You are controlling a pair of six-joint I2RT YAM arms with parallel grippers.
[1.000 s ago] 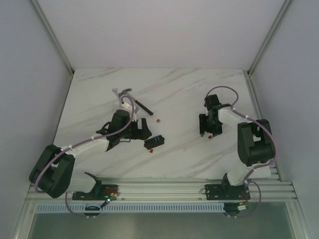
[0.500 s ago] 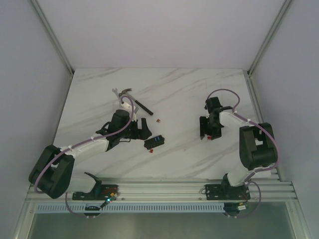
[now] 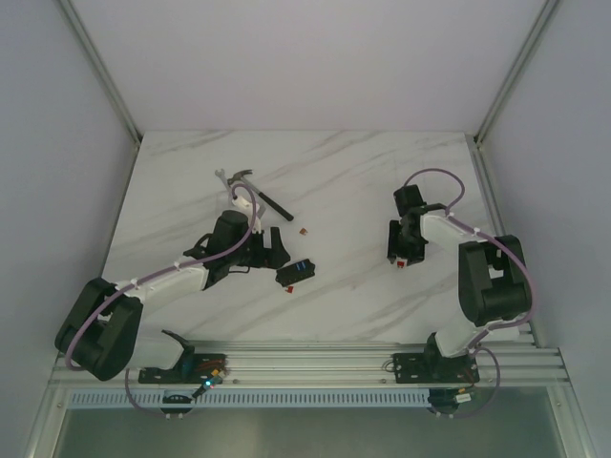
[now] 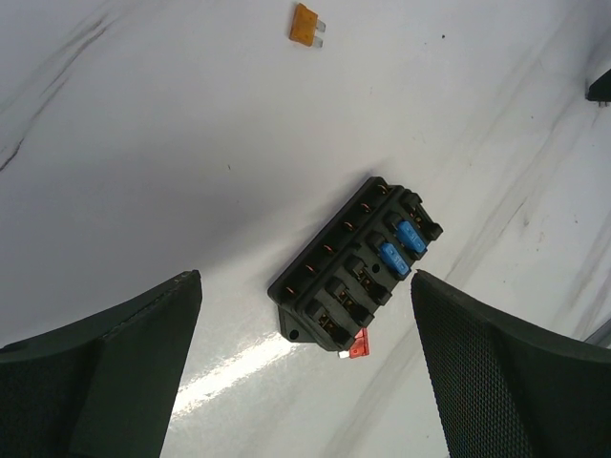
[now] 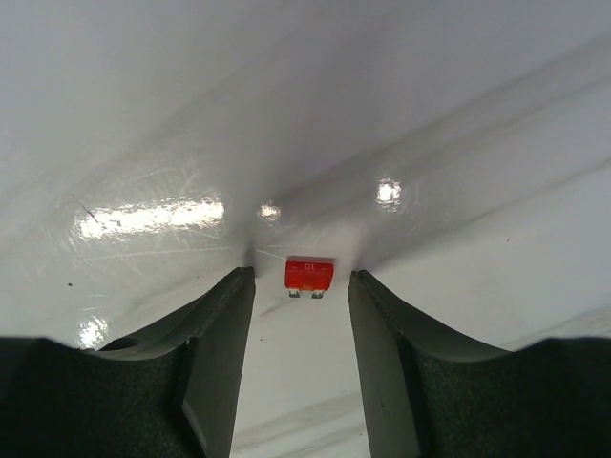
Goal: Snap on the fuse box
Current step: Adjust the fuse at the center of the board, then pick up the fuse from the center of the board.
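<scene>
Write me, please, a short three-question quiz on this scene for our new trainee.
1. True or false: the small red plastic fuse lies on the white marbled table between the right arm's jaws, with a gap at each side.
2. How many blue fuses sit in the black rectangular plastic fuse box? A one, B two, C four.
3. Fill in: the left arm's jaws stand wide ____.
Key: 1 true; 2 B; 3 open.
</scene>
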